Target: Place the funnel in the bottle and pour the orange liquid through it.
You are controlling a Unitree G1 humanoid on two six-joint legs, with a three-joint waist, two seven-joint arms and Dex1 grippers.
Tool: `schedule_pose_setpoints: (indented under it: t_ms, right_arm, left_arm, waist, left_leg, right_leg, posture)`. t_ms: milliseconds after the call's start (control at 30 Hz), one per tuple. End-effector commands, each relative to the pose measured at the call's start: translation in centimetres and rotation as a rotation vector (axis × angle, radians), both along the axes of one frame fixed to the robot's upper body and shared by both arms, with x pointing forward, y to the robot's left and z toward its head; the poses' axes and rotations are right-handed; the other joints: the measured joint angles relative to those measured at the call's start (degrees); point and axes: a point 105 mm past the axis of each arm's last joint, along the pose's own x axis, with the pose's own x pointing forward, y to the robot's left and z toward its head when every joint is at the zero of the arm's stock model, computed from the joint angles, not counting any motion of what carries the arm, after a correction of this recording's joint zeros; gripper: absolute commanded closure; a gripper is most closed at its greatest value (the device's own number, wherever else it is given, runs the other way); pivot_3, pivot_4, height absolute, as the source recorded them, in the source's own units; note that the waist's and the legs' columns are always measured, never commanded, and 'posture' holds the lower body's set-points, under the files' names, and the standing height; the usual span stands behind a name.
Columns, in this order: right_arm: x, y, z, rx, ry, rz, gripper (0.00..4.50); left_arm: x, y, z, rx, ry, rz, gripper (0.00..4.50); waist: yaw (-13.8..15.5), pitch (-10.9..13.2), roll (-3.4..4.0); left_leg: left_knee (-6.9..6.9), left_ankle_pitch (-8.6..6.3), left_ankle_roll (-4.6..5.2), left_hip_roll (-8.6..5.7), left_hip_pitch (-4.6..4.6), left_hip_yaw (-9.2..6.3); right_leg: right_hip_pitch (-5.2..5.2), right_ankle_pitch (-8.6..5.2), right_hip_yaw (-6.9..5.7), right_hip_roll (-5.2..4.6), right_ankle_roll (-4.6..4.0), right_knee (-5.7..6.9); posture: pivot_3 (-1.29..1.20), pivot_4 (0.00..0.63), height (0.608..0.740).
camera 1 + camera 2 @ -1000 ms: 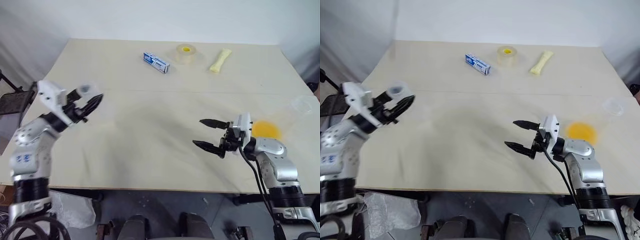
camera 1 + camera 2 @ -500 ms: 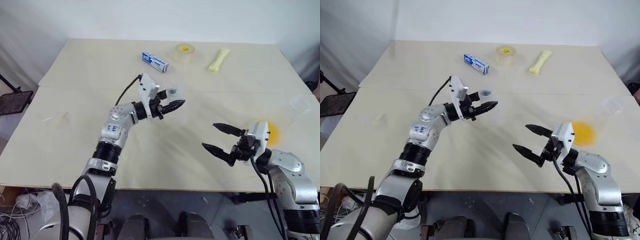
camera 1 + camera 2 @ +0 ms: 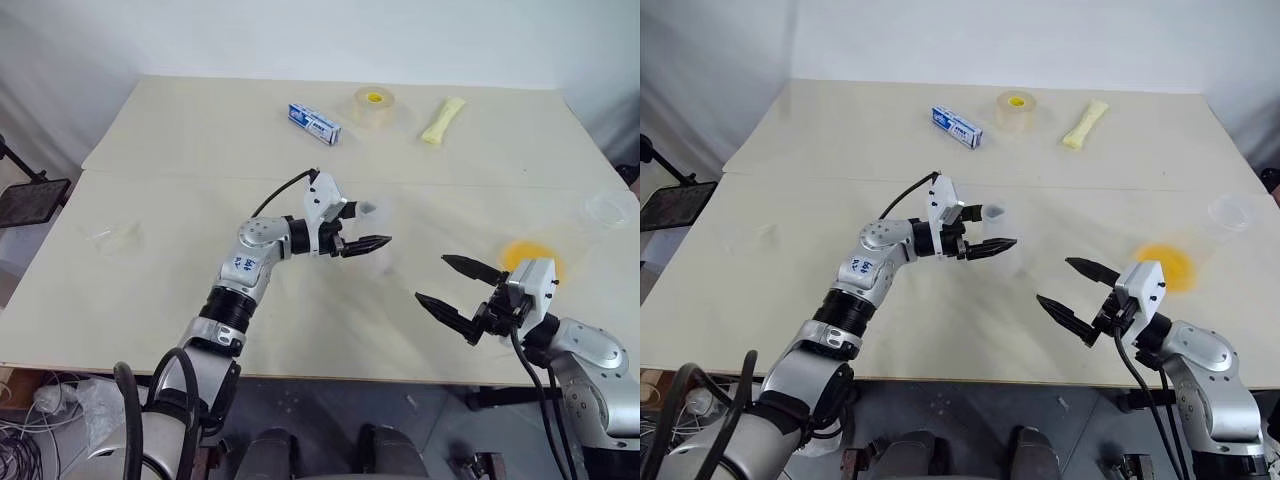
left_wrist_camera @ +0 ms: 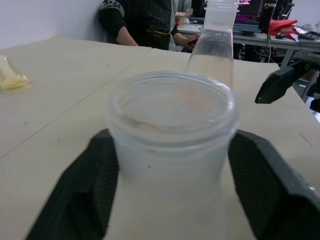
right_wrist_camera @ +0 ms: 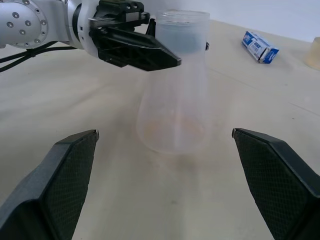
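Note:
The bottle [image 5: 175,100], a clear conical flask, stands upright and empty on the middle of the table. My left gripper [image 3: 378,238] reaches in from the left, open, with one finger on each side of the bottle's neck [image 4: 172,125]. The funnel [image 3: 113,237] is a faint clear shape lying on the table far to the left. The orange liquid [image 3: 530,262] glows at the bottom of a second clear vessel [image 4: 215,45] near the right edge. My right gripper [image 3: 430,278] hovers open and empty between the bottle and that vessel, nearer the front edge.
At the far side lie a blue-and-white box [image 3: 314,122], a tape roll [image 3: 372,105] and a pale yellow packet [image 3: 441,119]. A clear round rim [image 3: 606,209] shows at the right edge. A person [image 4: 145,20] sits beyond the table.
My left arm swung from the table's left side to the middle, carrying the bottle, and its fingers now stand wider around the neck. The right gripper drew back a little.

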Motion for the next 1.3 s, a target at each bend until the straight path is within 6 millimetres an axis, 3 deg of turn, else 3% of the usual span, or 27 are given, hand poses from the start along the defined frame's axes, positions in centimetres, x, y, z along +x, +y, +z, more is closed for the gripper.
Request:
schedule_pose_setpoints:
  t_ms: [33, 400, 633, 800, 967, 1167, 1300]
  right_arm:
    - [-0.3, 0.2, 1.2, -0.008, -0.061, 0.020, 0.00]
    - [0.3, 0.5, 1.5, -0.022, -0.067, 0.050, 0.00]
    - [0.4, 0.3, 1.5, -0.033, -0.049, 0.064, 0.00]
    - [0.2, 0.1, 1.2, -0.051, -0.028, 0.077, 0.00]
    - [0.4, -0.1, 1.2, -0.055, -0.012, 0.105, 0.00]
    - [0.9, -0.3, 0.9, -0.063, 0.020, 0.149, 0.00]
    - [1.1, -0.3, 0.9, -0.059, 0.027, 0.165, 0.00]
  left_arm:
    - [-0.7, 0.1, 0.9, 0.000, -0.021, -0.026, 0.01]
    - [-2.0, 2.1, 1.8, 0.044, 0.002, -0.037, 0.01]
    - [-1.5, 6.0, 4.9, 0.052, 0.012, 0.084, 0.01]
    - [-1.0, 11.7, 6.9, 0.040, -0.044, 0.269, 0.01]
    - [-1.6, 19.5, 6.5, 0.035, -0.114, 0.564, 0.01]
    - [-6.4, 27.4, 3.8, -0.017, -0.156, 0.838, 0.01]
    - [-8.8, 29.6, 2.5, -0.026, -0.135, 0.920, 0.01]
  waist:
    - [0.00, 0.00, 0.00]
    - [-0.05, 0.00, 0.01]
    - [-0.10, 0.00, 0.01]
    - [-0.23, 0.00, 0.02]
    - [-0.37, 0.00, 0.03]
    - [-0.37, 0.01, 0.02]
    - [0.17, 0.02, 0.01]
  left_leg:
    - [0.00, 0.00, 0.00, 0.00, 0.00, -0.01]
    - [0.05, 0.00, 0.01, -0.01, -0.03, -0.22]
    - [0.04, 0.00, 0.01, -0.01, -0.02, -0.56]
    - [0.04, 0.00, 0.01, 0.01, -0.02, -0.61]
    - [0.03, 0.00, 0.01, 0.03, 0.01, -0.62]
    - [0.02, -0.01, -0.01, 0.35, 0.03, -0.62]
    - [0.07, -0.02, -0.02, 0.36, 0.03, -0.68]
  right_leg:
    - [0.00, 0.00, 0.00, 0.00, 0.00, 0.00]
    - [0.02, 0.01, 0.01, -0.02, 0.01, 0.01]
    - [0.02, 0.01, 0.01, -0.02, 0.01, 0.06]
    - [0.01, 0.01, 0.01, -0.02, 0.01, 0.07]
    - [0.02, 0.01, 0.03, -0.04, 0.01, 0.09]
    - [0.02, 0.01, 0.05, -0.04, 0.01, 0.10]
    - [0.06, 0.01, 0.04, -0.07, 0.01, 0.09]
  posture:
    - [0.00, 0.150, 0.740]
    - [0.00, 0.150, 0.740]
    - [0.00, 0.150, 0.740]
    - [0.00, 0.150, 0.740]
    - [0.00, 0.150, 0.740]
    - [0.00, 0.150, 0.740]
    - [0.00, 0.150, 0.740]
